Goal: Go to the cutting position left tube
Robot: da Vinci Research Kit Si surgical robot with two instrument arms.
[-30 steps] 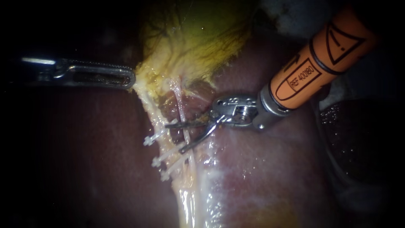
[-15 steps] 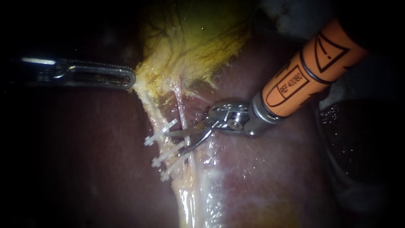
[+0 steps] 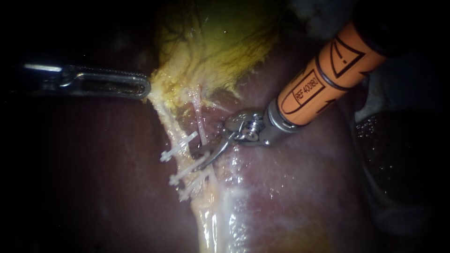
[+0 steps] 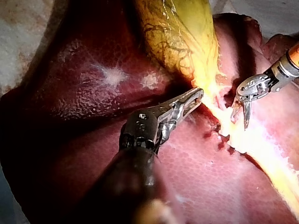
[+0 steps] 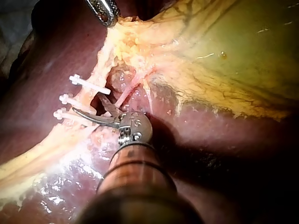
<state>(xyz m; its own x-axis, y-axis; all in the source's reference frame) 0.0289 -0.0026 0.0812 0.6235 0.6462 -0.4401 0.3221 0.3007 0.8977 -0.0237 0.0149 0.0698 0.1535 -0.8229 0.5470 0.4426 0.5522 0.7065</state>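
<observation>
Two spread blades tip the right tool (image 3: pixel 199 158). Over the last second they have slid left, still across the thin right tube (image 3: pixel 200 122), to lie among the three clips (image 3: pixel 187 169) on the left tube (image 3: pixel 173 129), the pale yellow band running down from the gallbladder's neck. The orange shaft has come further in with them, and nothing is pinched between the blades. I judge the approach nearly done: the tool is at the clipped stretch where the cut belongs, and what remains is to seat the blades round the tube in a gap between clips, not on one. Farther off, the left tool (image 3: pixel 148 90) has not shifted. It pinches the yellow edge of the gallbladder (image 3: pixel 220 47), drawing it to a taut point. In the endoscope view only the lower blade reads clearly; the upper is lost against the clips. The right wrist view shows both blades, yet not whether the left tube lies between them, nor which gap they occupy. Glare washes out the clips in the left wrist view, and the left tool's shaft fades into the dark.
</observation>
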